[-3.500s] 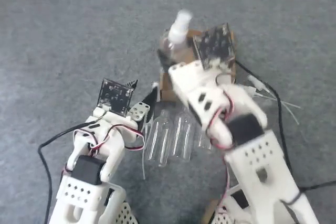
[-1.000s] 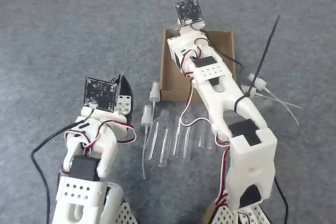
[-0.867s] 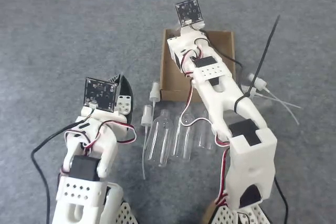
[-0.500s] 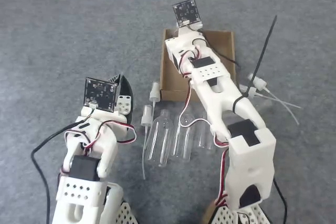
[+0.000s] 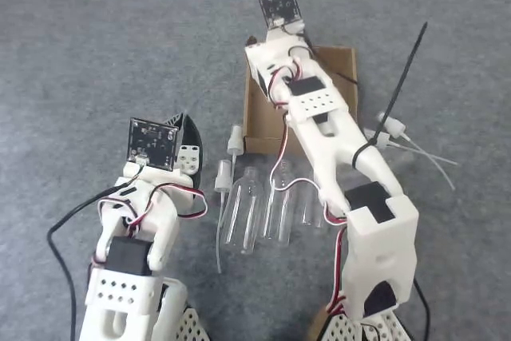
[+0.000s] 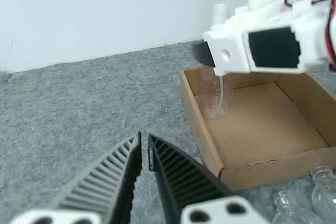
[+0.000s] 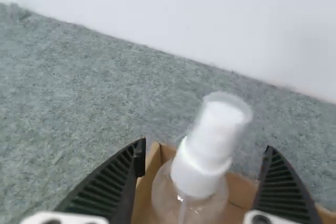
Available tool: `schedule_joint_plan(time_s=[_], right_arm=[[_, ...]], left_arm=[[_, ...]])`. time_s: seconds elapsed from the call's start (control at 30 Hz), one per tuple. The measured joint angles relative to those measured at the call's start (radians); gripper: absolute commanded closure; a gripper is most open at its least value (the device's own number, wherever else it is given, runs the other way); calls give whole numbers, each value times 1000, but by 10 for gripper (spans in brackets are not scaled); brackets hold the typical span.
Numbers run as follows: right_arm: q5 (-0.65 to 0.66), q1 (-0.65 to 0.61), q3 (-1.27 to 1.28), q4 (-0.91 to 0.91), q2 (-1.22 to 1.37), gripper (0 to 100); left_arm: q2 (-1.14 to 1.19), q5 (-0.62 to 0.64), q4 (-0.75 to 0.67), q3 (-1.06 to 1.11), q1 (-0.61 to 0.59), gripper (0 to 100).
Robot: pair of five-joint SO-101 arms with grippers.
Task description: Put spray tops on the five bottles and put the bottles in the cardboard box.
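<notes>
**Step in hand: letting go of a capped bottle**

The brown cardboard box [image 5: 348,60] lies at twelve o'clock. The right gripper [image 7: 203,148] has its jaws apart at the box's eleven o'clock corner. The left gripper [image 6: 145,138], at nine o'clock, has them together. Between the right jaws stands the clear spray-topped plastic bottle [image 6: 213,94]. Next, probably: lift clear without tipping it.

place: robotics lab bench | signs: grey felt mat [image 5: 96,61], white wall [image 6: 79,9], 2 bare-wired arms [image 5: 148,213] [image 5: 335,141]

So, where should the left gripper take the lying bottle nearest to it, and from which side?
Probably mid-body on the bottle, from above, jaws across its width: it lies flat, neck toward the cardboard box, with another bottle close beside it, so a side approach looks blocked.
</notes>
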Motion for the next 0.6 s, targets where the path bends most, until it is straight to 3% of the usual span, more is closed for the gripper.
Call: schedule_joint_plan(time_s=[0.37,0.6], right_arm=[[0,17,-285,342,-12,710],[0,29,-304,569,-195,712]], left_arm=[[0,0,0,0,0,988],[0,0,0,0,0,988]])
